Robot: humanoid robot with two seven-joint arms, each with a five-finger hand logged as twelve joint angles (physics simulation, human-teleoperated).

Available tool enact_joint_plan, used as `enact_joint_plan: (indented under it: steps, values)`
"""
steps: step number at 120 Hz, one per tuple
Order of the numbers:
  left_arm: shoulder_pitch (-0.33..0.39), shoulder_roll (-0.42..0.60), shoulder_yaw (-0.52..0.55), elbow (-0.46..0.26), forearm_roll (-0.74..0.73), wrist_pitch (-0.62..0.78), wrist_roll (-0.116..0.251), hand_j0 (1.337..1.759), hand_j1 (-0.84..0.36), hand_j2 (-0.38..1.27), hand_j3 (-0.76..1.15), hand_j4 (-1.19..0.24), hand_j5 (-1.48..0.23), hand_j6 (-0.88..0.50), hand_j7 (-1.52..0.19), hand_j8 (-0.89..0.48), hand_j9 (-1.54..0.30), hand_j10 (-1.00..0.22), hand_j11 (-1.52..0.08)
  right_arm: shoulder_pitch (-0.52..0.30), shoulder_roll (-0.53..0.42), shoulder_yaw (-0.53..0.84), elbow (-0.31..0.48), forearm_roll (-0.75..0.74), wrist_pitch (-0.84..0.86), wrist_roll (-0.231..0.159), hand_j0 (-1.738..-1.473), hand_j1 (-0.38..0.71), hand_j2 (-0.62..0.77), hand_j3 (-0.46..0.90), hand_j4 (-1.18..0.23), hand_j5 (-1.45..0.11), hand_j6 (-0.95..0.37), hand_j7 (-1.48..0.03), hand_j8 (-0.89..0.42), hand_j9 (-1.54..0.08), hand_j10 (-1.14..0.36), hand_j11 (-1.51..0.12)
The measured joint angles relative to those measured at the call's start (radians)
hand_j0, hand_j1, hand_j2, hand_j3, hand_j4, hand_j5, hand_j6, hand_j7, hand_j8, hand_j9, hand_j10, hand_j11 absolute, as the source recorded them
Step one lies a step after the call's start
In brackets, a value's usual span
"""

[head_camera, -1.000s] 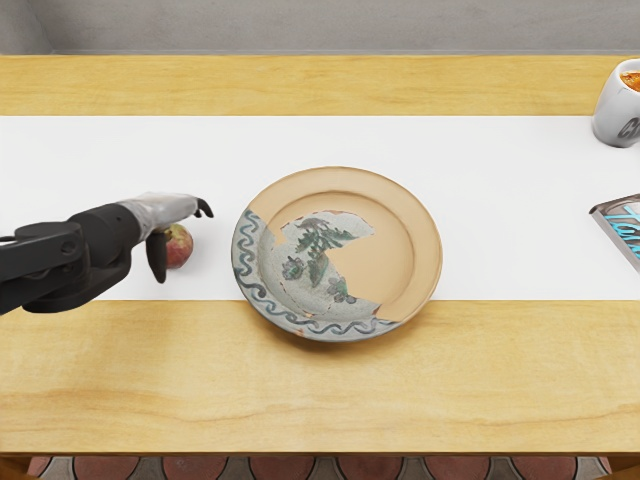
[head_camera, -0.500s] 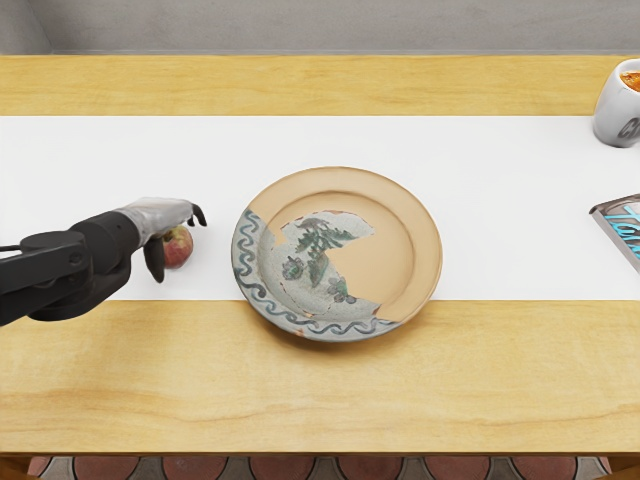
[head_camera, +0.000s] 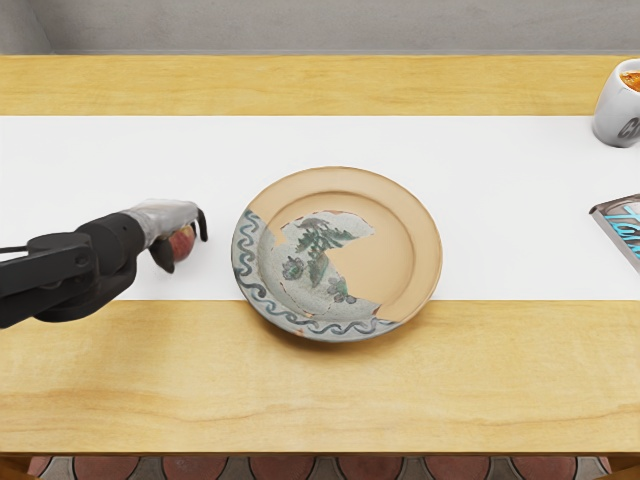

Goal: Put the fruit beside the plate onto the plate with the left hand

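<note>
A small red apple [head_camera: 183, 240] lies on the white runner just left of the plate [head_camera: 400, 235], a tan dish with a blue-grey wavy pattern and a leaf motif. My left hand [head_camera: 176, 235] comes in from the left edge and covers the apple from above and from the left. Its fingers curl down around the fruit, with the thumb in front of it. About half of the apple shows between them. The apple rests on the runner, a short gap away from the plate's rim.
A white mug [head_camera: 620, 102] stands at the far right back. A dark-framed object with blue markings [head_camera: 622, 225] pokes in from the right edge. The white runner [head_camera: 420, 140] crosses the wooden table [head_camera: 320, 380].
The left hand has dropped lower over the apple and its fingers have curled in around it. The apple has stayed in place.
</note>
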Motion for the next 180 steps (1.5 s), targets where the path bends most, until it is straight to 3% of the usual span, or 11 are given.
enact_joint_plan:
  steps: [16,40,55,71,91,122,137,153,162,170,180]
  values:
    - [-0.024,-0.004,-0.003,0.002,-0.001,-0.001,0.0,1.654,-0.29,0.13,0.0,-0.55,-0.74,-0.31,-0.75,-0.19,-0.74,-0.34,-0.74,0.0,0.0,0.0,0.0,0.0,0.0,0.0,-1.658,-0.35,0.0,0.0,0.0,0.0,0.0,0.0,0.0,0.0,0.0,0.0]
    - [-0.129,-0.052,-0.016,0.002,-0.006,-0.003,0.0,1.653,-0.28,0.14,0.0,-0.57,-0.76,-0.34,-0.78,-0.18,-0.77,-0.34,-0.77,0.0,0.0,0.0,0.0,0.0,0.0,0.0,-1.658,-0.35,0.0,0.0,0.0,0.0,0.0,0.0,0.0,0.0,0.0,0.0]
    - [-0.19,-0.149,-0.038,0.001,-0.008,-0.002,0.0,1.653,-0.27,0.14,0.0,-0.57,-0.76,-0.35,-0.77,-0.17,-0.77,-0.35,-0.77,0.0,0.0,0.0,0.0,0.0,0.0,0.0,-1.658,-0.35,0.0,0.0,0.0,0.0,0.0,0.0,0.0,0.0,0.0,0.0]
    - [-0.19,-0.297,-0.061,0.016,-0.011,-0.002,-0.001,1.654,-0.25,0.13,0.0,-0.57,-0.75,-0.37,-0.76,-0.18,-0.77,-0.36,-0.76,0.0,0.0,0.0,0.0,0.0,0.0,0.0,-1.658,-0.35,0.0,0.0,0.0,0.0,0.0,0.0,0.0,0.0,0.0,0.0]
    - [-0.189,-0.386,-0.069,0.04,-0.012,-0.002,-0.001,1.654,-0.23,0.12,0.0,-0.56,-0.76,-0.38,-0.77,-0.2,-0.77,-0.38,-0.76,0.0,0.0,0.0,0.0,0.0,0.0,0.0,-1.658,-0.35,0.0,0.0,0.0,0.0,0.0,0.0,0.0,0.0,0.0,0.0]
    - [-0.142,-0.38,-0.041,0.043,-0.01,-0.005,-0.001,1.653,-0.26,0.14,0.0,-0.54,-0.74,-0.35,-0.75,-0.17,-0.76,-0.35,-0.74,0.0,0.0,0.0,0.0,0.0,0.0,0.0,-1.658,-0.35,0.0,0.0,0.0,0.0,0.0,0.0,0.0,0.0,0.0,0.0]
    - [-0.124,-0.381,-0.051,0.035,-0.01,0.002,0.0,1.655,-0.01,0.08,0.0,-0.32,-0.43,-0.22,-0.43,-0.12,-0.44,-0.22,-0.43,0.0,0.0,0.0,0.0,0.0,0.0,0.0,-1.658,-0.35,0.0,0.0,0.0,0.0,0.0,0.0,0.0,0.0,0.0,0.0]
    - [-0.149,-0.353,-0.086,0.011,-0.037,-0.009,0.0,1.656,0.15,0.05,0.0,-0.18,-0.24,-0.13,-0.24,-0.07,-0.24,-0.13,-0.24,0.0,0.0,0.0,0.0,0.0,0.0,0.0,-1.658,-0.35,0.0,0.0,0.0,0.0,0.0,0.0,0.0,0.0,0.0,0.0]
    - [-0.158,-0.327,-0.156,-0.013,-0.104,-0.056,0.0,1.657,0.2,0.03,0.0,-0.13,-0.17,-0.1,-0.18,-0.06,-0.18,-0.1,-0.18,0.0,0.0,0.0,0.0,0.0,0.0,0.0,-1.658,-0.35,0.0,0.0,0.0,0.0,0.0,0.0,0.0,0.0,0.0,0.0]
    - [-0.158,-0.28,-0.295,-0.025,-0.238,-0.162,0.0,1.657,0.24,0.03,0.0,-0.1,-0.13,-0.08,-0.14,-0.05,-0.14,-0.08,-0.14,0.0,0.0,0.0,0.0,0.0,0.0,0.0,-1.658,-0.35,0.0,0.0,0.0,0.0,0.0,0.0,0.0,0.0,0.0,0.0]
    - [-0.154,-0.064,-0.466,-0.033,-0.495,-0.361,0.0,1.658,0.27,0.02,0.0,-0.08,-0.1,-0.06,-0.1,-0.04,-0.1,-0.06,-0.1,0.0,0.0,0.0,0.0,0.0,0.0,0.0,-1.658,-0.35,0.0,0.0,0.0,0.0,0.0,0.0,0.0,0.0,0.0,0.0]
